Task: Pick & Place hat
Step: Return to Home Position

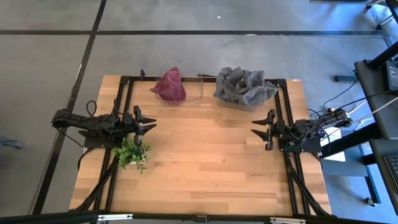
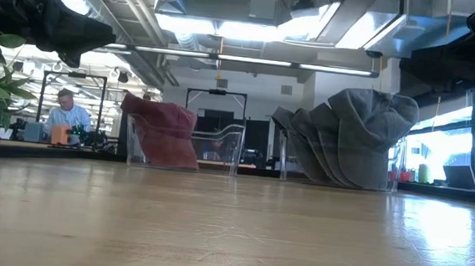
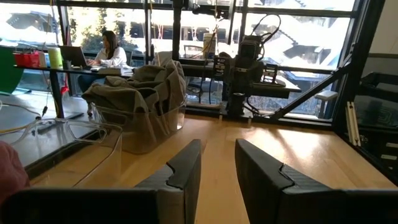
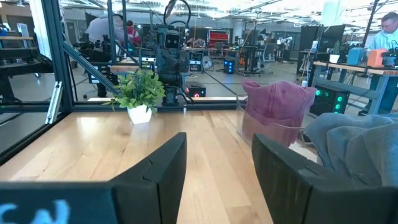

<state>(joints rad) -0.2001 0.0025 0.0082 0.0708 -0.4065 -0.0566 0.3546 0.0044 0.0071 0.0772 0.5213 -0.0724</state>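
Nothing's left loose on the surface (image 1: 205,165). The gray caps (image 1: 245,87) sit heaped in the right clear bin (image 1: 231,104) at the far edge. They lie on the far side of the right gripper (image 1: 258,129) and a little to its left, so that arm is the nearer one. Its fingers are apart and hold nothing. The left gripper (image 1: 146,121) waits at the left edge, also spread and empty, just beyond the small plant (image 1: 132,152). A red cap (image 1: 170,86) sits in the left bin (image 1: 196,94).

Gray caps (image 1: 244,87) and a dark-red cap (image 1: 170,86) sit in clear, colourless bins (image 2: 220,148) on a pale honey tabletop (image 1: 205,168) streaked with wood grain — nearby, a leafy green plant (image 1: 132,152) in a white pot (image 4: 139,114), and two black arms (image 1: 87,121).
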